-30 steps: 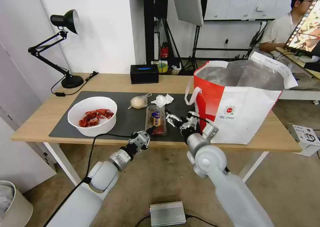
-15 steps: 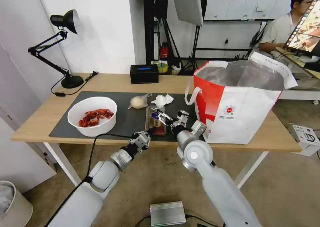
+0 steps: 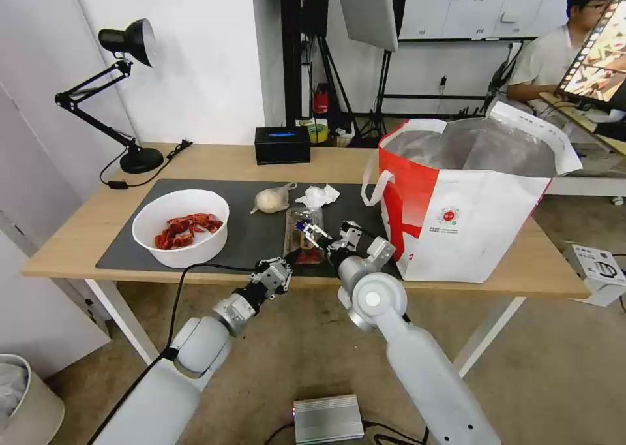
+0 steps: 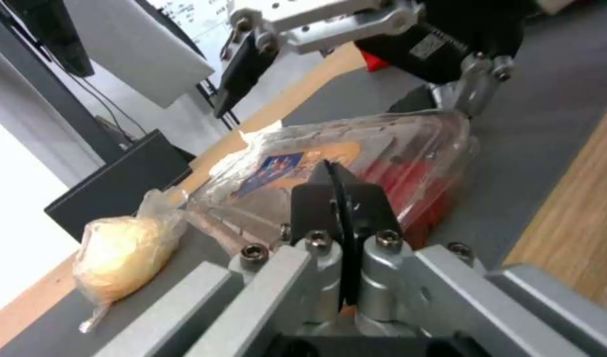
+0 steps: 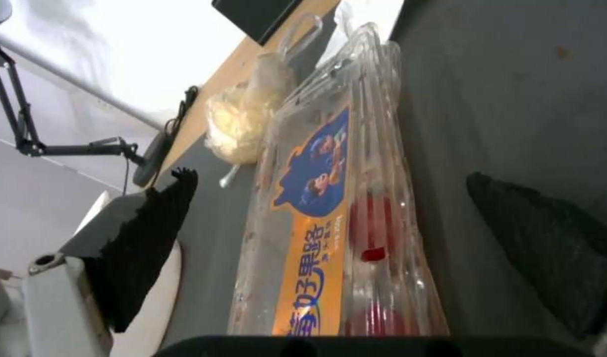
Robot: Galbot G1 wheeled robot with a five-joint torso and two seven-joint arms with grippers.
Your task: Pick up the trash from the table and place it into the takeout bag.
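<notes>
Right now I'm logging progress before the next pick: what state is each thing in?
Clamshell box: closed, flat on the mat, red bits inside.
Right gripper: open, straddling the box.
Left gripper: shut, at the box's near end.
Takeout bag: upright, mouth open.
White bowl: upright, holding red shells.
Knotted bag: tied, lying on the mat.
Tissue: crumpled.

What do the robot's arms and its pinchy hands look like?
Both arms are smooth pale grey tubes with round silvery joints. A black cable runs along the left arm. The left gripper is silver metal with bolts and thin black fingers. The right gripper is silver and black too, with dark, rough-looking pads.
</notes>
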